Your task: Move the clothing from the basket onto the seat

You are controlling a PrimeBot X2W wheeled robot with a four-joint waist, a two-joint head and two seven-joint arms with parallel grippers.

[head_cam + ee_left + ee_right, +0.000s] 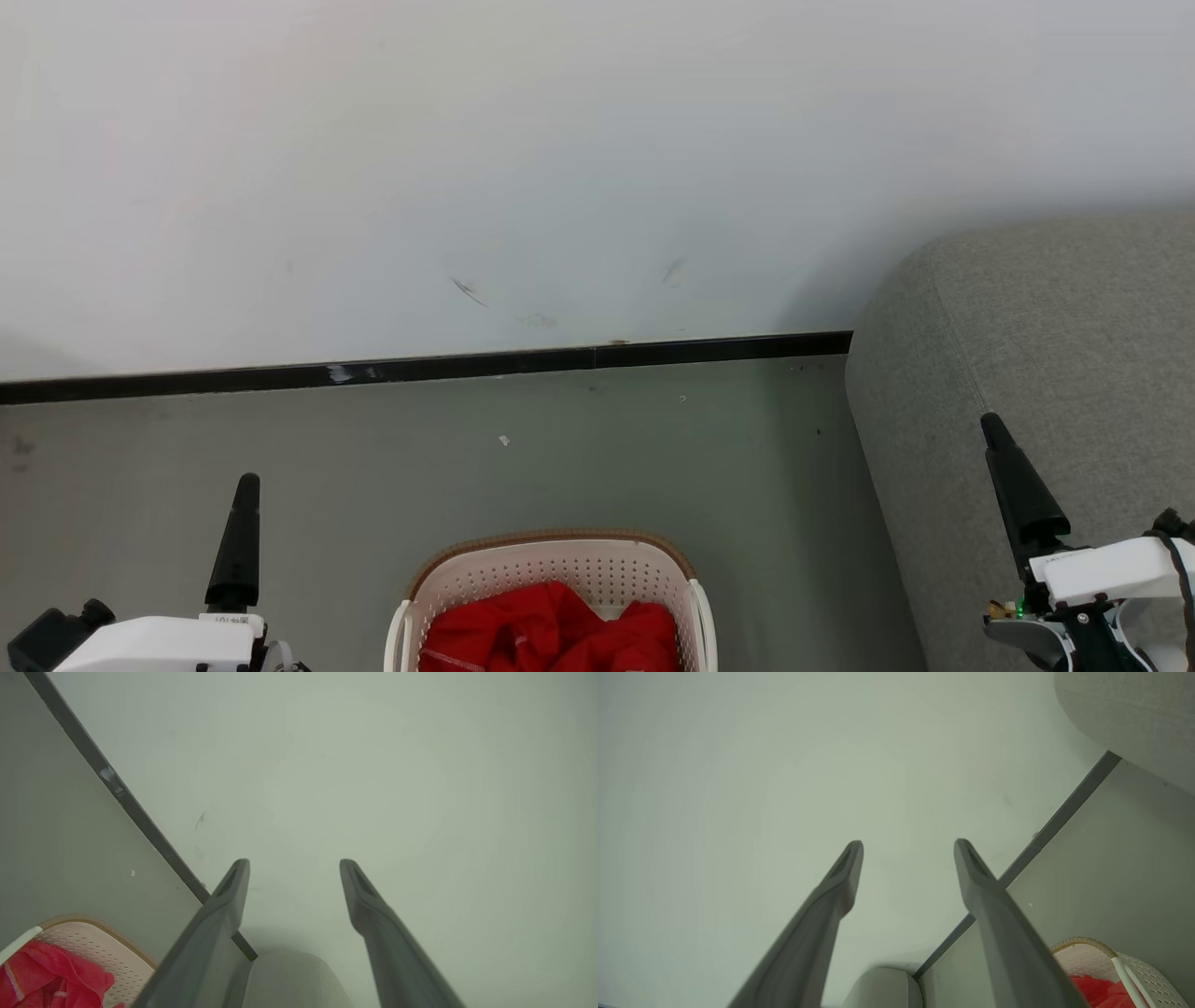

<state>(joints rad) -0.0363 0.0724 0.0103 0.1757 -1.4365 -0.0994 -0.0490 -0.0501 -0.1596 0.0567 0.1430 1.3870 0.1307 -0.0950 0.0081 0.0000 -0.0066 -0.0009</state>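
Left gripper (294, 863) and right gripper (909, 842) spread wide; clothing (551, 625) lies in basket (560, 565)

Grey floor (560, 457) bears basket (597, 566), apparently seat (1036, 373).

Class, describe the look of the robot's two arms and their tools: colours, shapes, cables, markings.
The left tool and right tool each have two long dark fingers tapering to slotted tips. Both sit on white housings. The left housing bears a small label; the right housing shows a black cable and a green light.
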